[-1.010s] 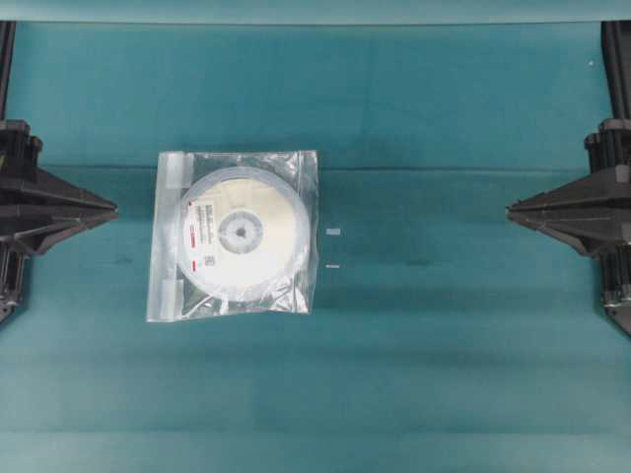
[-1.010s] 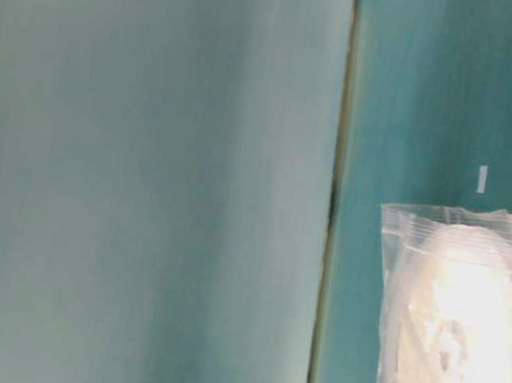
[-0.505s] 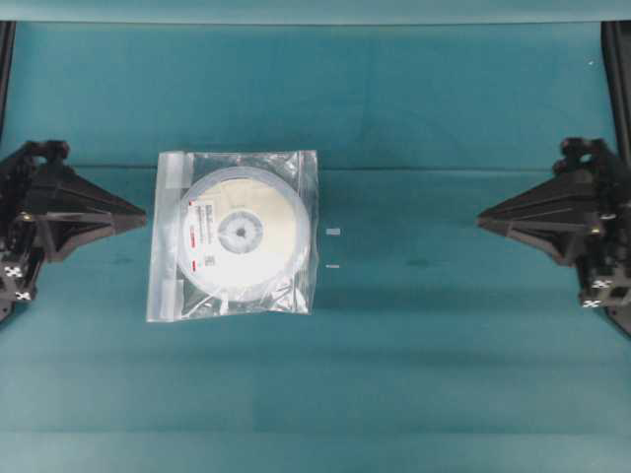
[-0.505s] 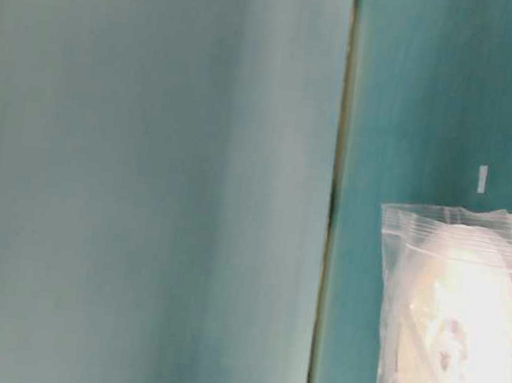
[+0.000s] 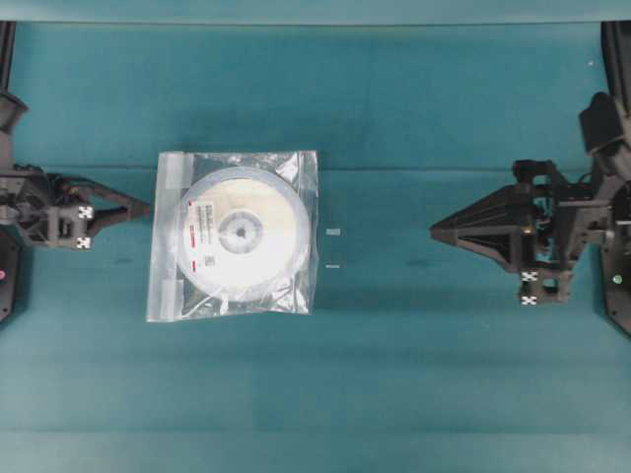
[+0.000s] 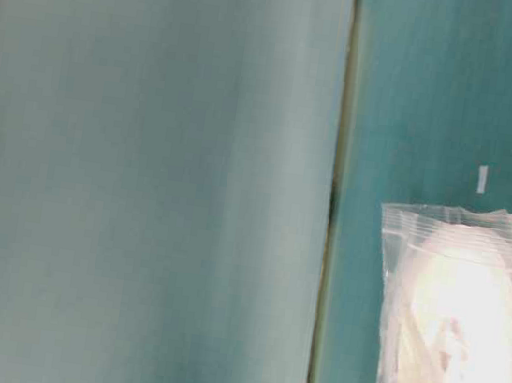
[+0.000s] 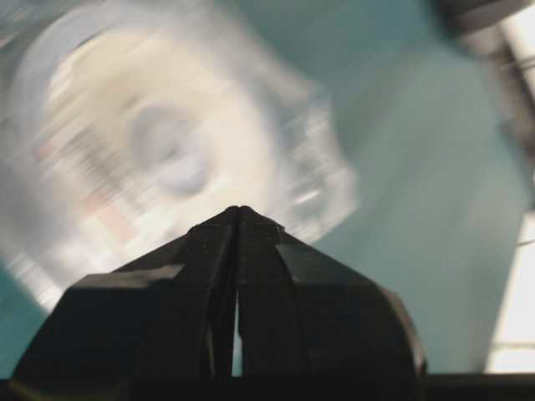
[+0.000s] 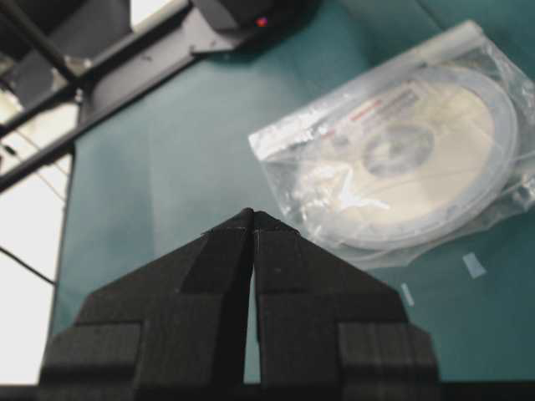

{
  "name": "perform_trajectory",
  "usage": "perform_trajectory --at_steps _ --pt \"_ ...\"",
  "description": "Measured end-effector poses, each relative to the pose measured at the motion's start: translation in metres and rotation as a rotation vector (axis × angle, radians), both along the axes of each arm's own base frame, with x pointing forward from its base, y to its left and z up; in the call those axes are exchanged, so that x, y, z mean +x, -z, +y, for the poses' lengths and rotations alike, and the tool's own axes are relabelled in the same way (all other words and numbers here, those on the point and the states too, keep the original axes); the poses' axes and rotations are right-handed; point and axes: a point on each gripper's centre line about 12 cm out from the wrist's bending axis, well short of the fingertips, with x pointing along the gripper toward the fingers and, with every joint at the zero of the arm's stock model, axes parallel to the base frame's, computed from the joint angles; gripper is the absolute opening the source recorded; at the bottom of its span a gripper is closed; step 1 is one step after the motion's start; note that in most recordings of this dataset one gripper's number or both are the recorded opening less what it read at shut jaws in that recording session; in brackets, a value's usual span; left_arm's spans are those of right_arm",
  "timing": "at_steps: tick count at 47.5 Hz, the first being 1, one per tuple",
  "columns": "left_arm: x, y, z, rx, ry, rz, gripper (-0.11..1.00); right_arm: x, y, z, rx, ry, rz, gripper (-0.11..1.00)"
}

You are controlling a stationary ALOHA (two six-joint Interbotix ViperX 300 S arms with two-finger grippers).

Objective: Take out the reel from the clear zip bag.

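Note:
The clear zip bag (image 5: 233,235) lies flat on the teal table, left of centre, with the white reel (image 5: 240,231) inside it; its label with red marks faces left. The bag (image 6: 454,322) also shows at table level, and both bag (image 8: 393,150) and reel (image 8: 410,154) show in the right wrist view. In the blurred left wrist view the reel (image 7: 159,150) fills the upper left. My left gripper (image 5: 148,208) is shut and empty, its tip just left of the bag's left edge. My right gripper (image 5: 434,231) is shut and empty, well to the right of the bag.
Two small white tape marks (image 5: 333,233) (image 5: 332,265) sit on the table just right of the bag. A seam in the teal cloth (image 5: 394,170) runs across the table behind the bag. Dark arm bases stand at both side edges.
Both arms have swung inward toward the bag, the left tip reaching its left edge and the right tip moving left. Bag and reel have not moved.

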Motion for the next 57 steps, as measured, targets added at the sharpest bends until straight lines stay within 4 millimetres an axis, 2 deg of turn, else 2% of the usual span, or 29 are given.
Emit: perform_trajectory --at_steps 8,15,20,25,34,37,45,57 --pt "-0.002 0.03 0.0 -0.03 -0.004 0.143 -0.04 0.01 0.005 -0.003 0.0 0.012 0.029 0.0" --pt "-0.001 0.043 0.0 -0.031 -0.003 0.146 -0.04 0.015 0.008 -0.005 0.003 0.018 0.046 0.0" --pt "-0.002 0.052 0.0 -0.031 -0.001 0.146 0.04 0.016 0.012 -0.006 0.022 0.032 0.059 0.0" --pt "-0.002 0.057 0.0 -0.032 -0.001 0.147 0.21 0.016 0.012 -0.008 0.044 0.05 0.059 0.0" --pt "0.0 0.062 0.0 -0.035 -0.002 0.148 0.75 0.016 0.013 -0.008 0.053 0.055 0.061 0.0" --pt "0.0 0.065 0.001 -0.037 -0.004 0.161 0.87 0.016 0.013 -0.009 0.053 0.057 0.061 0.0" --pt "0.001 0.073 0.001 -0.045 -0.004 0.201 0.81 0.016 0.013 -0.009 0.053 0.057 0.061 0.0" --pt "0.004 0.081 0.005 -0.046 -0.019 0.196 0.81 0.016 0.013 -0.009 0.053 0.057 0.061 0.0"
